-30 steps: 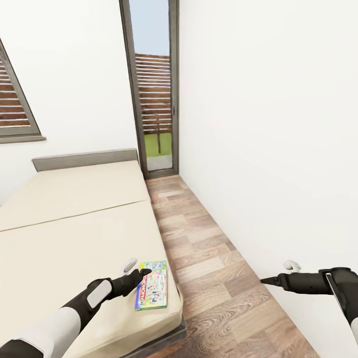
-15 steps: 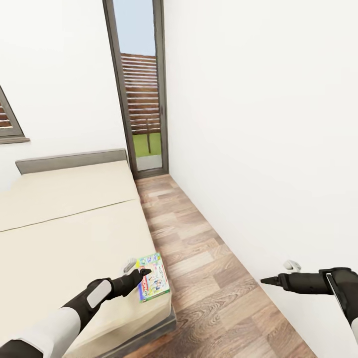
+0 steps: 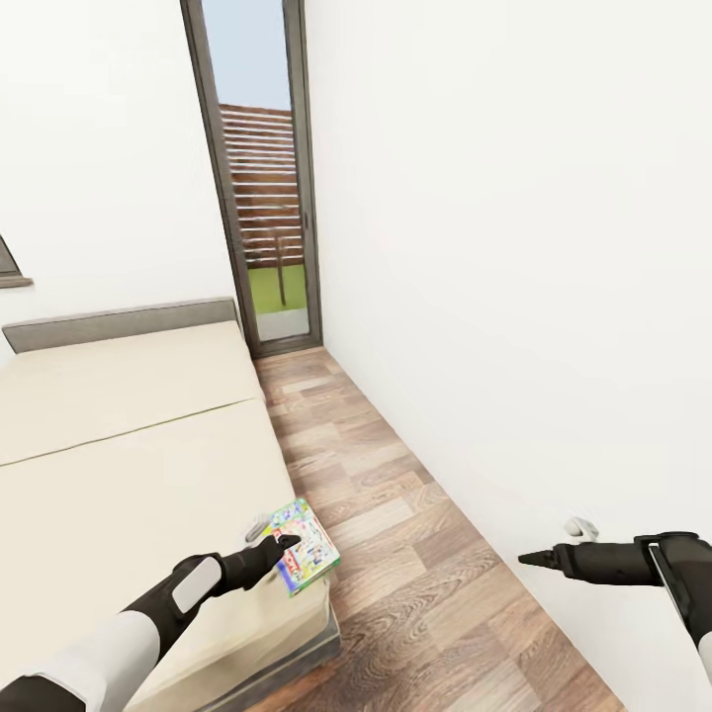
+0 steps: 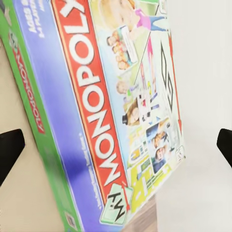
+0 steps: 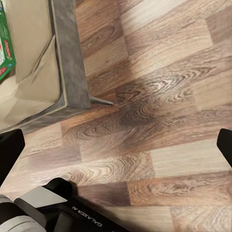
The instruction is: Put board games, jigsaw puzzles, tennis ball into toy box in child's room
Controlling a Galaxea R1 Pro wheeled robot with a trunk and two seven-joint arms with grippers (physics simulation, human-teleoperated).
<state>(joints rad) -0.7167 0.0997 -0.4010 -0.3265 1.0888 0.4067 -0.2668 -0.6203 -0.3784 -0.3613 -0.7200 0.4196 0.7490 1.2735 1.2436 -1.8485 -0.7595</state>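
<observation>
One board game (image 3: 309,546) is seen on the bed (image 3: 129,465) between the wide-open, empty left gripper (image 3: 275,535); right gripper (image 3: 554,546) likewise spread empty.

A Monopoly board game box (image 4: 121,111) lies close under the camera, lid up, on the beige bed (image 4: 19,203). The end effector's (image 4: 116,147) two dark fingertips (image 4: 9,150) stand wide apart, one either side of the box.
</observation>
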